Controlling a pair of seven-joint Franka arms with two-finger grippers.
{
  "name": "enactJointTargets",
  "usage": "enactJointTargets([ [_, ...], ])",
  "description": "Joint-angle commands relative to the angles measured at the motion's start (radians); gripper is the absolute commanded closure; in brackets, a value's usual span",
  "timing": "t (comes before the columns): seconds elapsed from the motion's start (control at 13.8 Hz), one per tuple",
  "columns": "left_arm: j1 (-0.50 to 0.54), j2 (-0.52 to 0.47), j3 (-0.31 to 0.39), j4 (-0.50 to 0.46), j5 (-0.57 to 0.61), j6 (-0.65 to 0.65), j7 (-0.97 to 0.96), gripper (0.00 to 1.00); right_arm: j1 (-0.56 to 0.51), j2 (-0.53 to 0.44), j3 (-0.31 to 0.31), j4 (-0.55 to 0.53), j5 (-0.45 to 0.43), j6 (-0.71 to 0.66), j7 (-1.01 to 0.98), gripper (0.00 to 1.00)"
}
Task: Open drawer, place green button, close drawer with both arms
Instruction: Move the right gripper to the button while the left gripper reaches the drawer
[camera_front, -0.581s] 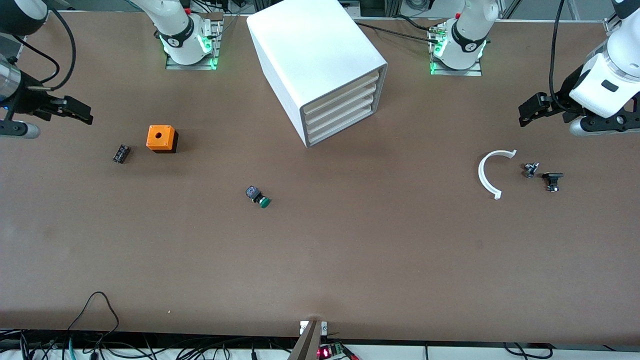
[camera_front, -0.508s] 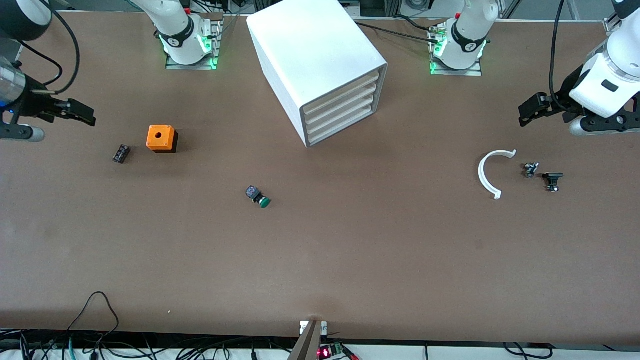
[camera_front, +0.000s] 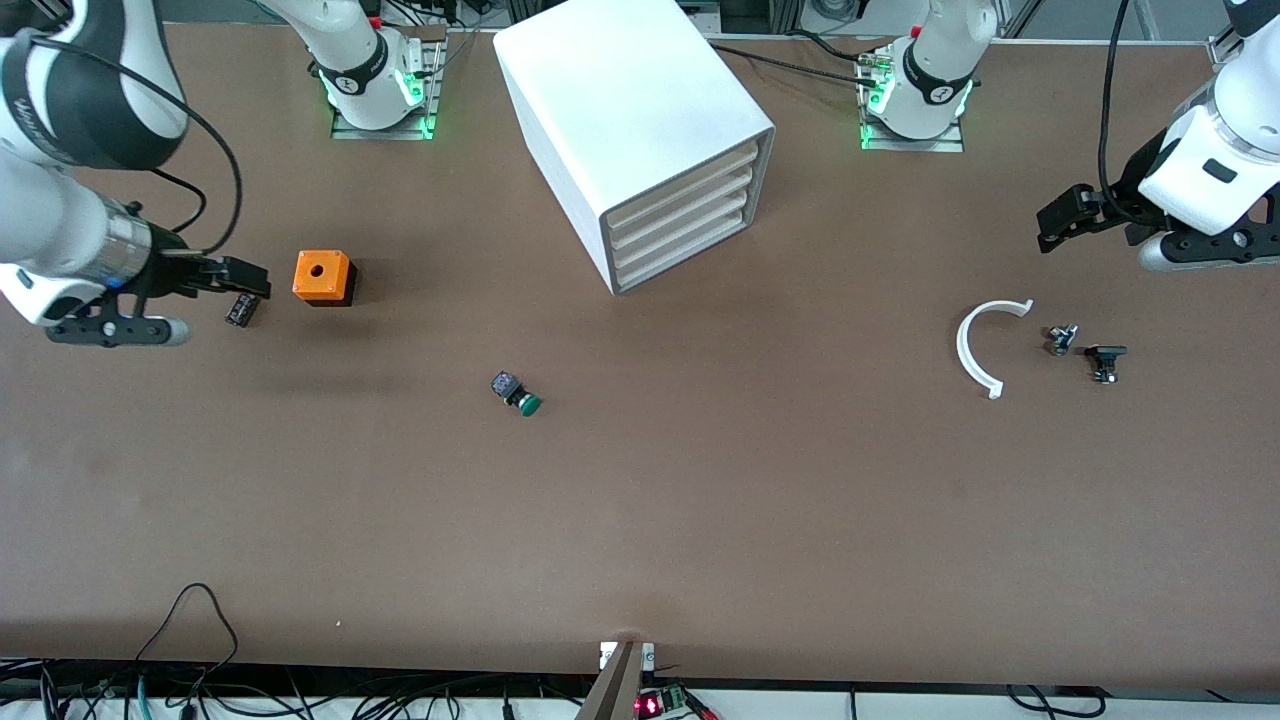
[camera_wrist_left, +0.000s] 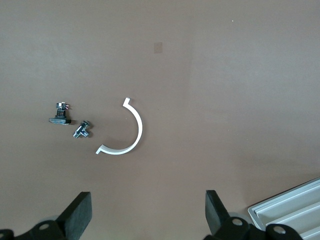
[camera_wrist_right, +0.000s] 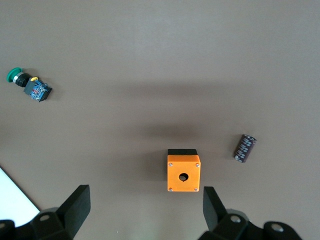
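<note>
Four white drawers, all pushed in, in the big white cabinet (camera_front: 640, 130); lowest drawer (camera_front: 685, 262) shut too. Green-capped button (camera_front: 517, 392) lying on the brown table (camera_front: 700, 500), nearer the front camera than the cabinet, touched by nothing. Right gripper (camera_front: 240, 278) up over the small black block (camera_front: 241, 308), beside the orange cube (camera_front: 322, 277), jaws spread wide, holding nothing. Left gripper (camera_front: 1062, 218) waiting above the white curved piece (camera_front: 975, 345) and two little dark parts (camera_front: 1085, 352), jaws spread wide, empty.

Front cam sits high, facing both arm bases across the whole surface (camera_front: 700, 520). Each wrist cam looks straight down from closer up. The right one shares the orange box (camera_front: 322, 276) (camera_wrist_right: 183, 172) with it, the left one the white arc (camera_front: 978, 346) (camera_wrist_left: 129, 134).
</note>
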Motion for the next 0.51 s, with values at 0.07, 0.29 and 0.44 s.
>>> enactJointTargets([
  [0.07,0.007,0.005,0.000,0.026,-0.018,-0.023,0.023,0.00,0.002,0.019,-0.005,0.022,0.017,-0.011,0.003,0.00],
  [0.29,0.010,0.005,0.000,0.027,-0.018,-0.021,0.021,0.00,0.001,0.022,-0.006,0.023,0.017,-0.005,0.003,0.00],
  [0.44,0.009,0.019,0.000,0.035,-0.018,-0.021,0.020,0.00,0.005,0.026,-0.006,0.020,0.017,0.021,0.003,0.00],
])
